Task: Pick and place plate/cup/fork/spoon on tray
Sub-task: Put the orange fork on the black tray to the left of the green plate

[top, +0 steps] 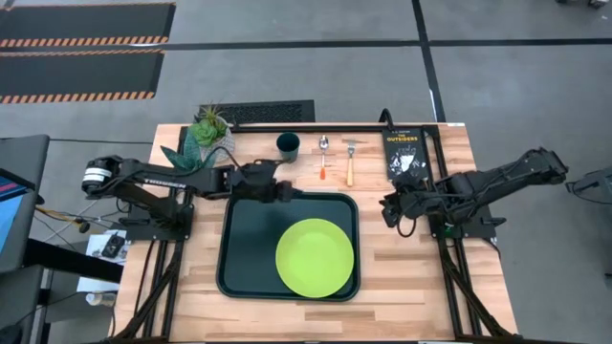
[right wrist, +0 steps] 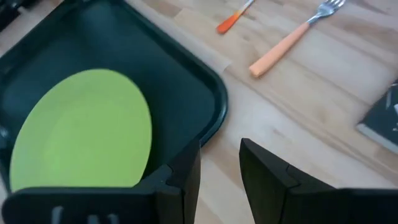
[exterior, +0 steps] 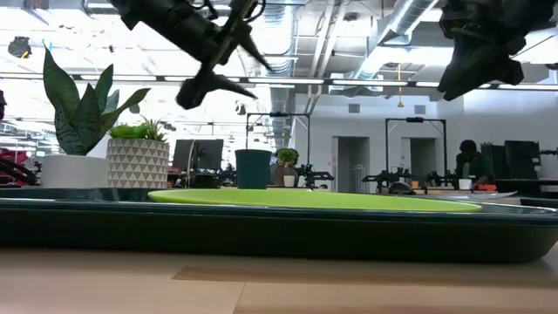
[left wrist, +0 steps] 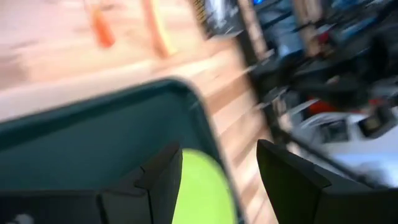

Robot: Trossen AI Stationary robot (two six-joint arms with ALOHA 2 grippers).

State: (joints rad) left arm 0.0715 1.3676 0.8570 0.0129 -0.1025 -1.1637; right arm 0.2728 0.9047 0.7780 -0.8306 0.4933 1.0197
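High view: left gripper [top: 287, 190] hovers over the far rim of the tray [top: 239, 244], fingers apart, empty. Right gripper [top: 390, 205] sits just off the tray's right side, holding nothing. Round lime plate [top: 315, 257] lies flat in the tray. Cup [top: 289, 145], spoon [top: 323, 157] and fork [top: 350, 161] rest on the wooden table [top: 411, 272] beyond it.

Low view: cylindrical cup [exterior: 253, 168] stands upright behind the plate.

Left wrist view: dark fingers [left wrist: 163, 180] parted, gap empty.

Right wrist view: fingers [right wrist: 186, 171] narrowly parted, gripping nothing.

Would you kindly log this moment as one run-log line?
plate: on tray | cup, spoon, fork: on table | left tool: open, empty, over tray | right tool: open, empty
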